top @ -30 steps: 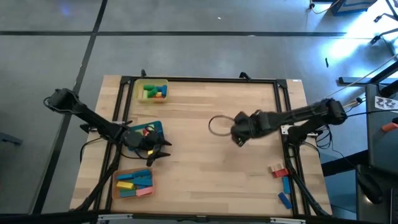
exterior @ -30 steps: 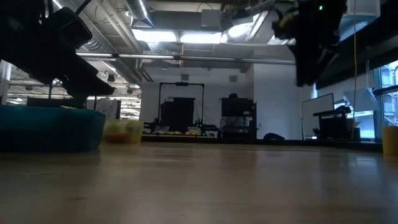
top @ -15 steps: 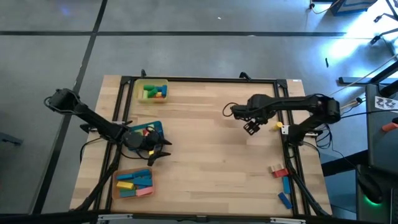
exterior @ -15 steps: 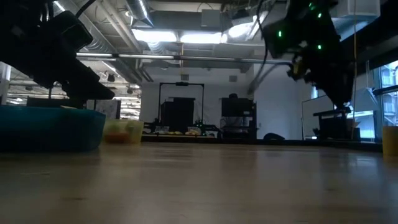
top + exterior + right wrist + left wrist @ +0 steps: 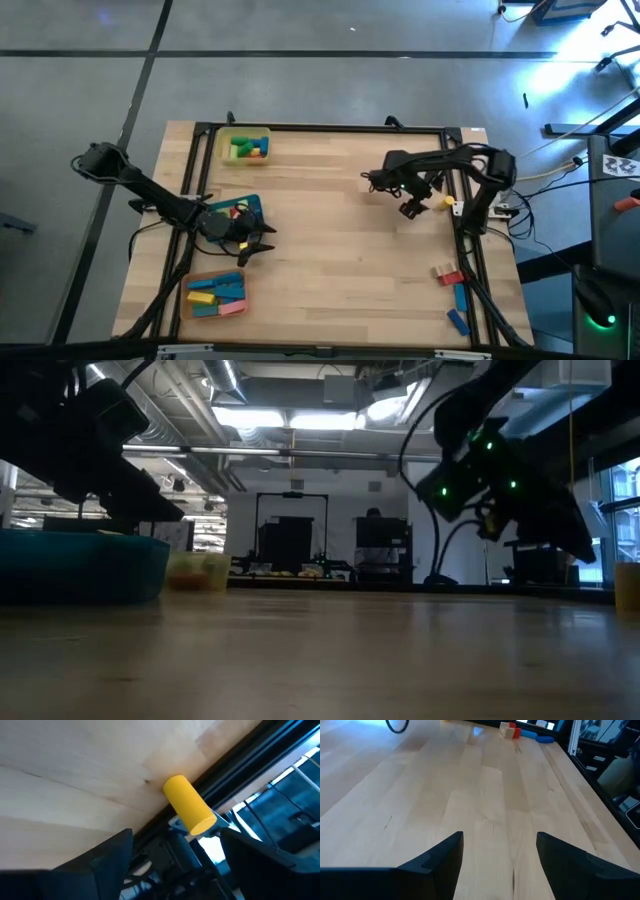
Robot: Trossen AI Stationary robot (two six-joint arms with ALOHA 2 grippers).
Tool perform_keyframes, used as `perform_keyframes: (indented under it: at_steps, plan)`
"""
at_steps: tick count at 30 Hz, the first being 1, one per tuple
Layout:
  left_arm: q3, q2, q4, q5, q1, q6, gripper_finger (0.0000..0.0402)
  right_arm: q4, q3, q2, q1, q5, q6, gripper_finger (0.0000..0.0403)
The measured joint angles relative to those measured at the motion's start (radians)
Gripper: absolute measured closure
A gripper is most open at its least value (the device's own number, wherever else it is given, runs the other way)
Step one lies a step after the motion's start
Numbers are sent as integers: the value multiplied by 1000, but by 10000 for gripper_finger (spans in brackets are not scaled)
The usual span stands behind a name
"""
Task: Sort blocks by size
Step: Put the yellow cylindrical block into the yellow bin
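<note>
A yellow cylinder block (image 5: 189, 804) stands upright on the wooden table, against the black frame rail (image 5: 235, 755) at the right edge; it shows as a yellow spot (image 5: 447, 201) from above. My right gripper (image 5: 175, 840) hovers open just short of it, fingers slanting down, touching nothing. In the high view this right gripper (image 5: 411, 207) is left of the block. A pink-and-red block (image 5: 446, 273) and two blue blocks (image 5: 460, 297) lie near the right front corner. My left gripper (image 5: 266, 243) waits open by the blue tray (image 5: 250, 203), over bare wood (image 5: 500, 837).
A yellow tray (image 5: 226, 147) with green and orange blocks stands at the far left. An orange tray (image 5: 185, 296) with several longer blocks is at the near left. A black frame (image 5: 466, 260) runs around the table. Bare wood (image 5: 340, 260) fills the middle.
My right gripper has swung from the table's middle toward the right edge, sunk lower and tipped from nearly straight down to slanting down at the yellow block. It has stayed open. No block has moved.
</note>
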Motion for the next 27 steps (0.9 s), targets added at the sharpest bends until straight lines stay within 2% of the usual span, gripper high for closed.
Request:
perform_keyframes:
  at_steps: [12, 17, 27]
  plan:
    - [0, 0, -2, 0, 0, 25, 166, -41, 1, 194, -23, 21, -126, 100]
    - [0, 0, -1, 0, 0, 30, 166, -43, -16, 225, -52, 21, -139, 100]
    - [0, 0, 0, 0, 0, 51, 166, -1, -160, 228, -97, 23, -142, 100]
